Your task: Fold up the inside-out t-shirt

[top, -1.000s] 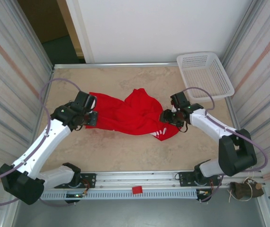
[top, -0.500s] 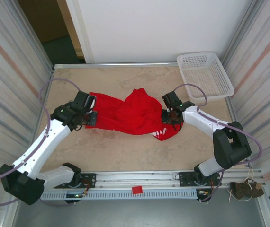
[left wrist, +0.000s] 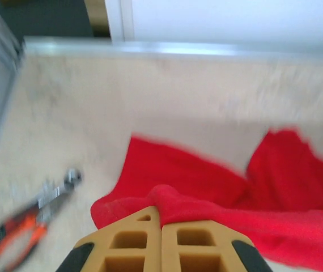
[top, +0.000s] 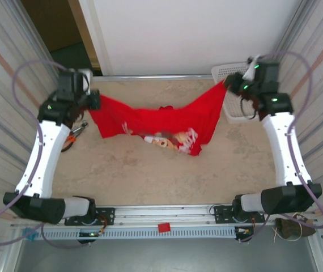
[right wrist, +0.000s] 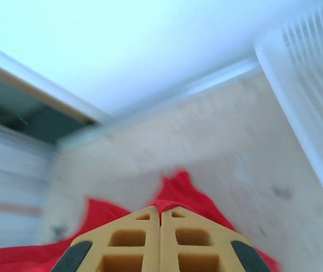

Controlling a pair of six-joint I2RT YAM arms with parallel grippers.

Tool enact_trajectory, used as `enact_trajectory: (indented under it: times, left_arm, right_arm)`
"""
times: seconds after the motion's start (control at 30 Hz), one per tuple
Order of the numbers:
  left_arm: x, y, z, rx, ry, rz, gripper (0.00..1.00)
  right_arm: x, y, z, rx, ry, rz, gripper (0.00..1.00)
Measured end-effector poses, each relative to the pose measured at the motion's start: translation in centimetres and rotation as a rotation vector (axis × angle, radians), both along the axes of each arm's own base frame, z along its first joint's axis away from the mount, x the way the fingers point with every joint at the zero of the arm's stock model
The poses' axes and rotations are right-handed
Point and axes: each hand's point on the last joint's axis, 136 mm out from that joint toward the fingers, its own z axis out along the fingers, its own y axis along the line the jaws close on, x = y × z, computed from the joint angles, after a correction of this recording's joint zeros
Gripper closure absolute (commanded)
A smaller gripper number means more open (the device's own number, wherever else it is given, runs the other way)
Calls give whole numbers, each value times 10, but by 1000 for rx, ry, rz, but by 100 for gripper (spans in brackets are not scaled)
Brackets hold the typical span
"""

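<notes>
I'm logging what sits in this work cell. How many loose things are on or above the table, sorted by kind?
red t-shirt: 1
white basket: 1
orange-handled pliers: 1
Total: 3

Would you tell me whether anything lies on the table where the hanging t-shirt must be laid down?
Nothing visible lies on the table under the t-shirt. Pliers lie just left of it and a basket sits by its right end.
</notes>
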Motion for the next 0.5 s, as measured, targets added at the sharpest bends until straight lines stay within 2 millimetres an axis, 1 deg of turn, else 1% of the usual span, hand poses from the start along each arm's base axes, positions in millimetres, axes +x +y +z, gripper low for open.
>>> enact_trajectory:
  times: [0.03,0.07,0.13,0.2,0.23,0.3,0.37,0.43,0.5]
  left_arm:
    - [11,0,25,-6,-59,0,100]
    - [20,-2,48,-13,-114,-3,100]
    - [28,-3,84,-23,-197,-7,100]
    - [29,-4,112,-32,-263,-8,100]
    - [26,-3,123,-35,-289,-8,100]
    - [20,-2,138,-41,-328,-7,100]
    - [14,-1,146,-42,-349,-8,100]
    - [6,1,152,-44,-364,-8,100]
    - [-2,2,158,-48,-379,-8,100]
  right_arm:
    - [-1,-6,32,41,-70,0,100]
    - [-3,-11,60,80,-129,2,100]
    - [-8,-20,100,142,-217,8,100]
    - [-14,-34,128,206,-277,-4,100]
    - [-17,-43,138,237,-298,-16,100]
    - [-21,-58,152,287,-325,-35,100]
    - [-23,-68,157,331,-330,-46,100]
    - [-26,-72,161,366,-330,-44,100]
    - [-32,-70,166,391,-335,-30,100]
